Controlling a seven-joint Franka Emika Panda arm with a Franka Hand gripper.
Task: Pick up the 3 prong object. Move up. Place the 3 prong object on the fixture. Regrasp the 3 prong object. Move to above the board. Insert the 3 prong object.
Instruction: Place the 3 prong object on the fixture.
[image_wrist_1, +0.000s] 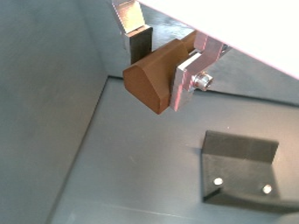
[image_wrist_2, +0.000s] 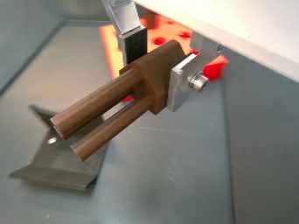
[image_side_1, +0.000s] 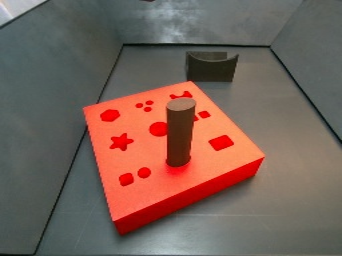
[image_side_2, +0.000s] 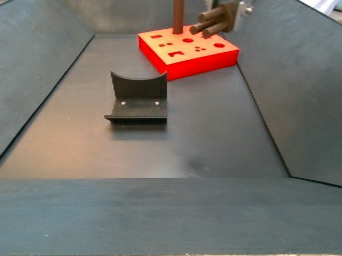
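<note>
Board: the red board (image_side_1: 201, 165) is a big square slab lying flat on the dark floor, with a star, circles, a rectangle and dots cut in its top; in a side view it shows as a red slab (image_side_2: 190, 52) at the far end of the bin, and a strip of red shows behind the gripper in a wrist view.
Cylinder peg: a tall dark brown cylinder peg (image_side_1: 179, 132) stands upright near the middle of the board.
Fixture: the dark grey fixture (image_side_1: 211, 64) stands on the floor well apart from the board, its curved notch facing up; in a side view it is the L-shaped bracket on a base plate (image_side_2: 135, 98), and in both wrist views it lies below the gripper (image_wrist_1: 239, 166) (image_wrist_2: 61, 157).
Gripper: the gripper (image_wrist_1: 163, 59) hangs in the air, its silver fingers (image_wrist_1: 187, 77) clamped on the brown piece; in a side view it sits high, over the bare floor.
3 prong object: the 3 prong object (image_wrist_2: 117, 109) is held between the fingers, clear of the floor, fixture and board; its block end is pinched by the pads and its long prongs jut sideways out past the gripper (image_wrist_2: 156, 61).
</note>
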